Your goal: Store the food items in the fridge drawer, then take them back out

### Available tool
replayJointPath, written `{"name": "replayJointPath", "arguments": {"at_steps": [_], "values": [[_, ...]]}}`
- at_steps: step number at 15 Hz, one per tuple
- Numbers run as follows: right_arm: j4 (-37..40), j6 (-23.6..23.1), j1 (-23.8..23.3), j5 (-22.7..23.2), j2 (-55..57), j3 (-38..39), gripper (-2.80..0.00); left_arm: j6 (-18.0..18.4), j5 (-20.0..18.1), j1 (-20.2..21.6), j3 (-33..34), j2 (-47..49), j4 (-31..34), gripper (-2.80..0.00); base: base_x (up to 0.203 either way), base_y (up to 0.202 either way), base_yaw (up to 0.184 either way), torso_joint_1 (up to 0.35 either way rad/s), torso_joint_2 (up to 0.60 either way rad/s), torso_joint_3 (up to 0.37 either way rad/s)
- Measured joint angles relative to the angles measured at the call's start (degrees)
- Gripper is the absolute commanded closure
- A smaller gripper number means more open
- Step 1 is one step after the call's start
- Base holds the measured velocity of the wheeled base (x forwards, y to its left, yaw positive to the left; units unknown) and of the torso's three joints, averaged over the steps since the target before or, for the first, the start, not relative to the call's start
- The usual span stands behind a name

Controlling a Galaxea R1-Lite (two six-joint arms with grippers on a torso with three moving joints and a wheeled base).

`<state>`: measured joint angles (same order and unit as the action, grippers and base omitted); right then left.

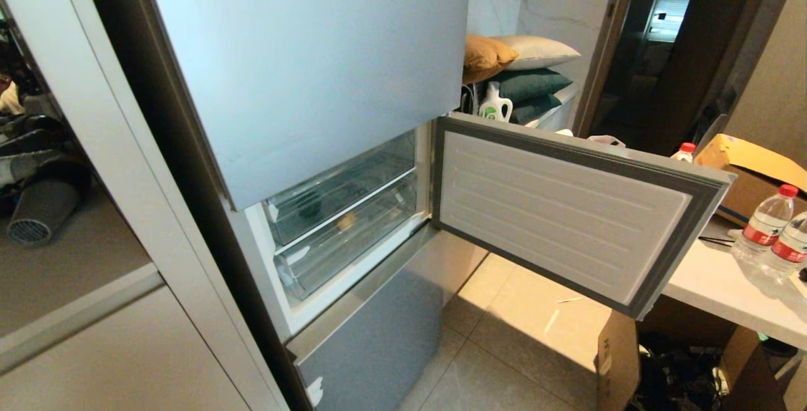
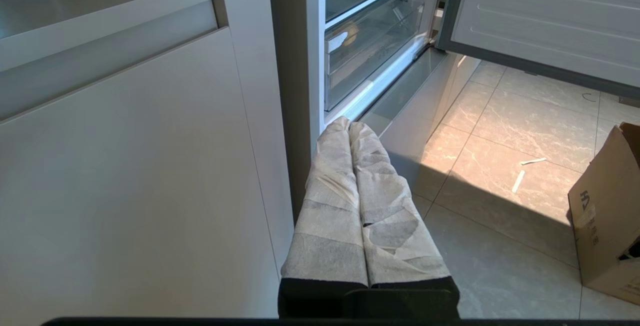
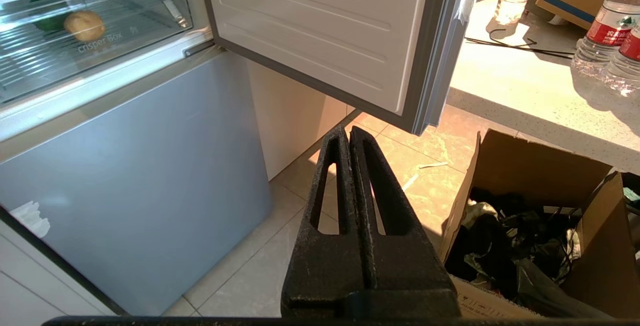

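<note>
Middle fridge door [image 1: 561, 209] stood swung wide open, exposing the clear crisper drawer [image 3: 95, 51]. Golden-brown roll [image 3: 84, 25] lay inside the drawer, not touching the green bell pepper [image 3: 47, 20] behind it. Left gripper [image 2: 348, 126], cloth-wrapped, hung before the fridge, fingers pressed together, empty. Right gripper [image 3: 348, 133] hung above the floor tiles [image 3: 250, 271], likewise closed, empty.

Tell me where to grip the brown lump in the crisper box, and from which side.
Probably across the golden-brown lump's rounded middle, coming in from the fridge's open front once the clear crisper drawer is pulled out. It lies behind the drawer's closed front, the green pepper just behind it.
</note>
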<state>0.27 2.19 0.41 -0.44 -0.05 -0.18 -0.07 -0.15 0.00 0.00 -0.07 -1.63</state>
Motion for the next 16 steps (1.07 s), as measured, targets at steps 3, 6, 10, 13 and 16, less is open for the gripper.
{"name": "replayJointPath", "arguments": {"at_steps": [3, 6, 10, 13, 16], "values": [[0.0, 0.0, 0.0, 0.0, 0.0, 0.02, 0.0, 0.0, -0.04, 0.0, 0.0, 0.0, -0.03, 0.0, 0.0, 0.0, 0.0, 0.0, 0.0, 0.0], [0.0, -0.01, 0.0, 0.0, 0.02, 0.0, 0.0, 0.0, -0.03, 0.0, 0.0, 0.0, -0.01, 0.0, 0.0, 0.0, 0.0, 0.0, 0.0, 0.0], [0.13, -0.22, 0.0, 0.0, 0.05, -0.04, 0.0, 0.0, -0.01, 0.0, 0.0, 0.0, -0.03, 0.0, 0.0, 0.0, 0.0, 0.0, 0.0, 0.0], [0.15, -0.18, 0.0, 0.0, 0.02, -0.09, 0.0, 0.0, -0.03, 0.0, 0.0, 0.0, -0.01, 0.0, 0.0, 0.0, 0.0, 0.0, 0.0, 0.0], [0.02, -0.11, 0.0, 0.0, 0.02, -0.02, 0.0, 0.0, -0.02, 0.0, 0.0, 0.0, -0.01, 0.0, 0.0, 0.0, 0.0, 0.0, 0.0, 0.0]]}}
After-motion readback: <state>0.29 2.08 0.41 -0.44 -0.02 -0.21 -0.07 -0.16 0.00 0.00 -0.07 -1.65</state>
